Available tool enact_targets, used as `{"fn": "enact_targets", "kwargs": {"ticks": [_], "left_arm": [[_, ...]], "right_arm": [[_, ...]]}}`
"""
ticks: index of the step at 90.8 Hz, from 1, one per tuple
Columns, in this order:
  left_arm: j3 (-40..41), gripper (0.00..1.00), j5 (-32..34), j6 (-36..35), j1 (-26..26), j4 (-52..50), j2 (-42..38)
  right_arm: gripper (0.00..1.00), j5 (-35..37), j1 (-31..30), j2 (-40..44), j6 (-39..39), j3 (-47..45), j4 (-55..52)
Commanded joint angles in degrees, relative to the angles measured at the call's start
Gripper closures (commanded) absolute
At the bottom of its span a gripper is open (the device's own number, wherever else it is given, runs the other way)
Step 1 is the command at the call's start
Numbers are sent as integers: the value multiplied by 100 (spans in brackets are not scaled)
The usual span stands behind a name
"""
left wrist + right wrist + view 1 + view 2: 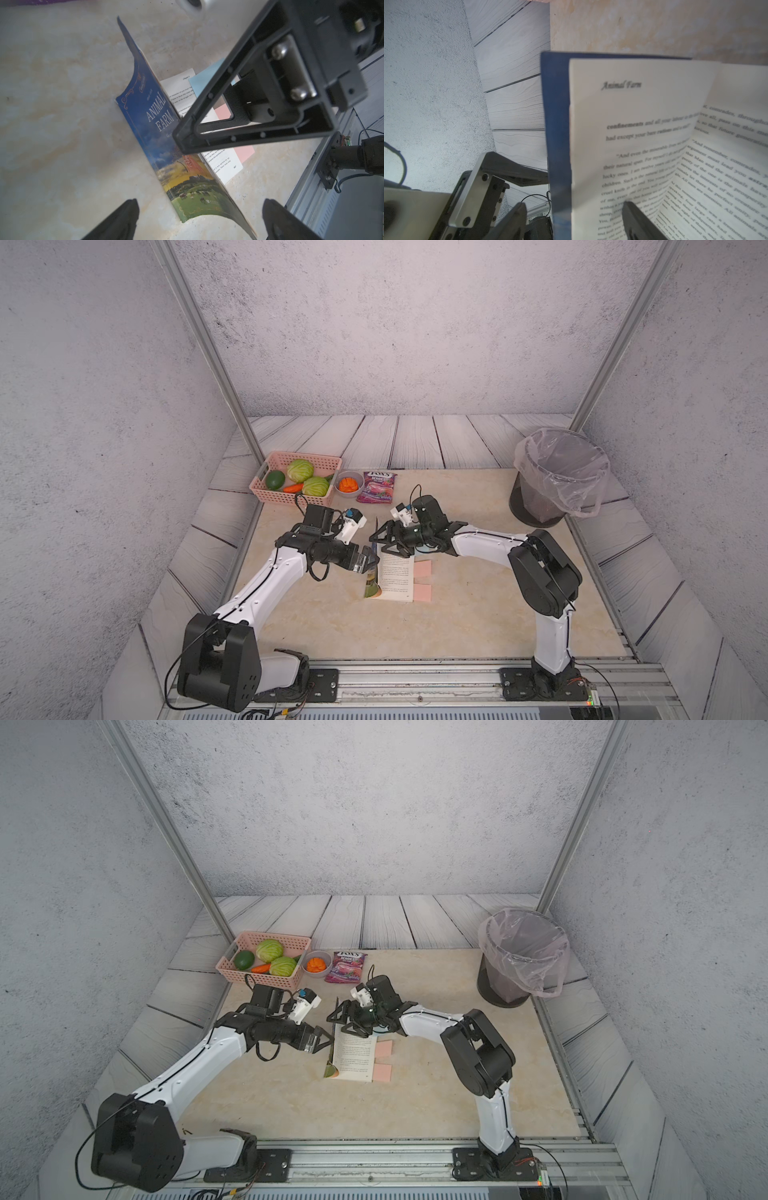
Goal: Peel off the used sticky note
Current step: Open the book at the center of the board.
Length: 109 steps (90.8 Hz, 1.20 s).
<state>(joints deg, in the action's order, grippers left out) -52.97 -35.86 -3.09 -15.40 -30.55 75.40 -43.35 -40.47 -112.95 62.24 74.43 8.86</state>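
An open paperback lies mid-table, its printed page (397,577) facing up and its blue front cover (158,128) standing upright. Two pink sticky notes (423,569) (422,592) poke out past the page's right edge. The left wrist view also shows a light blue sticky note (205,81) on the page. My right gripper (573,220) is open and straddles the raised cover (556,124) and one page (633,124) without pinching them. My left gripper (199,220) is open just left of the cover, its fingers either side of the cover's near edge, holding nothing.
A pink basket (266,491) of vegetables, a small grey bowl (348,473) with orange pieces and a purple candy bag (377,487) sit behind the book. A bin with a plastic liner (536,506) stands at the back right. The metal rail (415,680) runs along the front.
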Motion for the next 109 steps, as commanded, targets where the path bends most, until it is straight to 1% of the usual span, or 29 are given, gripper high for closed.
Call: {"fn": "enact_targets", "kwargs": {"ticks": [1, 24, 51, 67, 101, 104, 109], "left_arm": [[-50, 2, -122, 134, -5, 60, 149], [-104, 0, -53, 270, -32, 147, 439], [-136, 5, -51, 325, -60, 196, 633], [-135, 11, -62, 322, -66, 208, 665], [-179, 12, -80, 378, -102, 279, 877], [-182, 13, -92, 386, -103, 291, 899], [-184, 19, -97, 388, -104, 295, 921]], "right_arm": [[23, 14, -65, -118, -5, 181, 25], [23, 56, -86, -167, -20, 277, -21], [23, 115, -102, -179, -36, 319, -58], [23, 155, -110, -197, -36, 328, -56], [23, 185, -154, -256, -30, 423, -63], [23, 187, -154, -253, -34, 423, -62], [23, 187, -154, -247, -38, 415, -70]]}}
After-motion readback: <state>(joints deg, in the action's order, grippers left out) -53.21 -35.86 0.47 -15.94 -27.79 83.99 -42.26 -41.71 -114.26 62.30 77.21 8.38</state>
